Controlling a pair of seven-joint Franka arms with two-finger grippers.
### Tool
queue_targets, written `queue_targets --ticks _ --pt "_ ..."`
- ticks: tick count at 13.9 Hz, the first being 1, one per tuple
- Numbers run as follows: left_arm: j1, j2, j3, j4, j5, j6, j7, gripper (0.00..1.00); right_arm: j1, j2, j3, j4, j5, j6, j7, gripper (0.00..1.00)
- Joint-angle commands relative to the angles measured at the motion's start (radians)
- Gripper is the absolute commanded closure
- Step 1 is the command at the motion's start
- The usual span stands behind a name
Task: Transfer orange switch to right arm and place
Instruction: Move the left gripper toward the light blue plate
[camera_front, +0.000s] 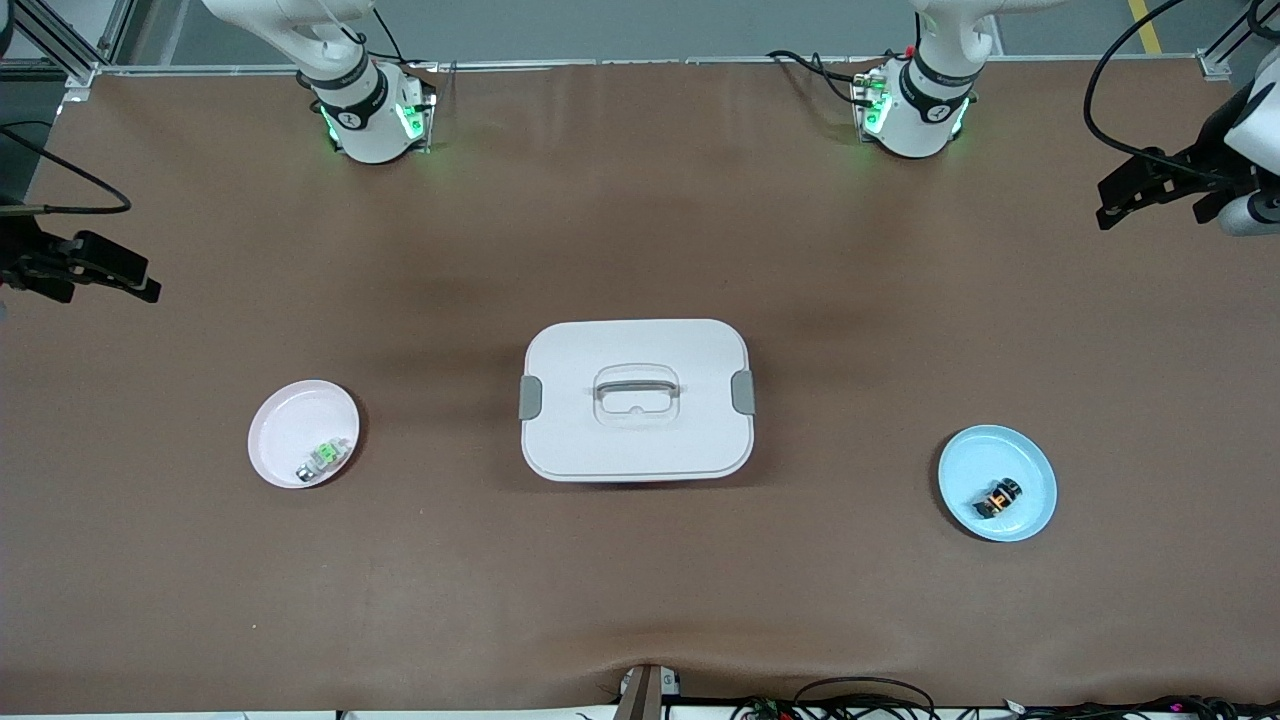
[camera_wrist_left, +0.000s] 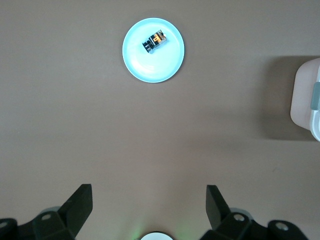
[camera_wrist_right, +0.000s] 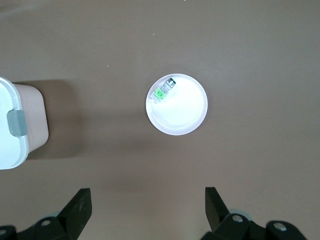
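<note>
**Both claws open and empty, switch in the blue plate**

The orange switch (camera_front: 997, 497) lies in the blue plate (camera_front: 1030, 470) toward the left arm's end of the tabletop (camera_front: 640, 600). The left claw (camera_wrist_left: 149, 202) hangs above bare tabletop, jaws spread wide. The right claw (camera_wrist_right: 148, 202) is likewise open, holding nothing. Only the right wrist view shows the green-centred part (camera_wrist_right: 163, 90) up close, at the pink plate's (camera_wrist_right: 187, 115) rim. The front view alone shows the whole white lidded box (camera_front: 637, 400) between the plates.

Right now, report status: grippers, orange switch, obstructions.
Left gripper open, high over its end of the table. Right gripper open, waiting. Orange switch in blue dish, untouched. Lidded white box mid-table between the dishes.
</note>
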Motion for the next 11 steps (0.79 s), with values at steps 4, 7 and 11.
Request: queue_targets --ticks 4,7,11 --pt "0.002 0.148 0.016 0.046 0.005 0.086 0.001 0.00 -0.015 -0.020 0.008 -0.009 0.016 -0.021 0.041 0.00" --pt "0.036 0.212 0.019 0.042 0.016 0.176 -0.014 0.00 -0.015 -0.020 0.008 -0.011 0.010 -0.019 0.036 0.00" --pt "0.052 0.317 0.020 0.042 0.016 0.297 -0.025 0.00 -0.015 -0.021 0.008 -0.011 0.007 -0.019 0.029 0.00"
